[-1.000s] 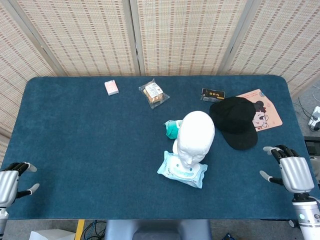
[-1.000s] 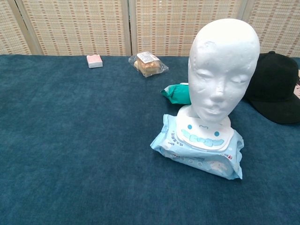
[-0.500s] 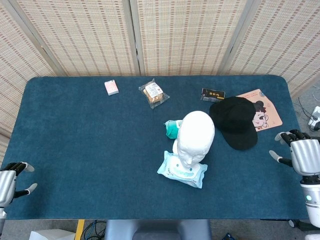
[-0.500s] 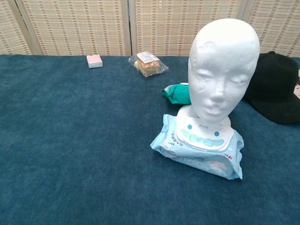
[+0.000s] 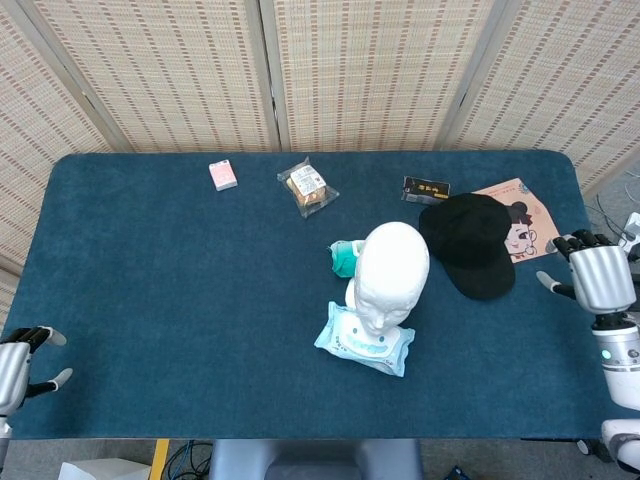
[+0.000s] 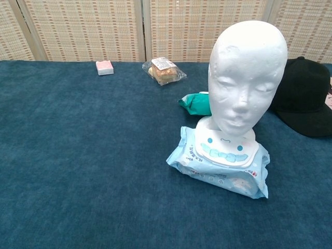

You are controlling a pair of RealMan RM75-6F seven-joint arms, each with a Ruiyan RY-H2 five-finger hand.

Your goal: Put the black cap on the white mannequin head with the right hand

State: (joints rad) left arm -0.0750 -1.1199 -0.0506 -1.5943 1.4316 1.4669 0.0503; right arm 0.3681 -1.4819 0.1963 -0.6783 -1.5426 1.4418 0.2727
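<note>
Your right hand (image 5: 600, 279) is hovering at the worktop's (image 5: 180, 300) right edge, well to the right of the white mannequin head (image 5: 391, 272), with its fingers (image 5: 558, 243) spread apart and holding nothing; it is sitting near the black cap (image 5: 471, 244) but not touching it. The black cap is lying flat on the worktop just to the right of the white mannequin head and slightly behind it, its edge overlapping a pink cartoon card (image 5: 526, 228) on its far side. The white mannequin head is standing upright, bare, with its neck resting on a light blue wet-wipes pack (image 5: 365, 341). A teal packet (image 5: 344, 257) is lying just behind the head on its left, partly hidden by it. Behind the head, a small dark packet (image 5: 426, 189) is lying close to the cap, a clear-wrapped pastry (image 5: 307, 186) is sitting further left, and a small pink box (image 5: 223, 175) further left again. Your left hand (image 5: 18, 367) is hovering at the near left corner, far from the head, fingers apart and empty. The chest view is showing neither hand, only the head facing the camera with the cap beside it
</note>
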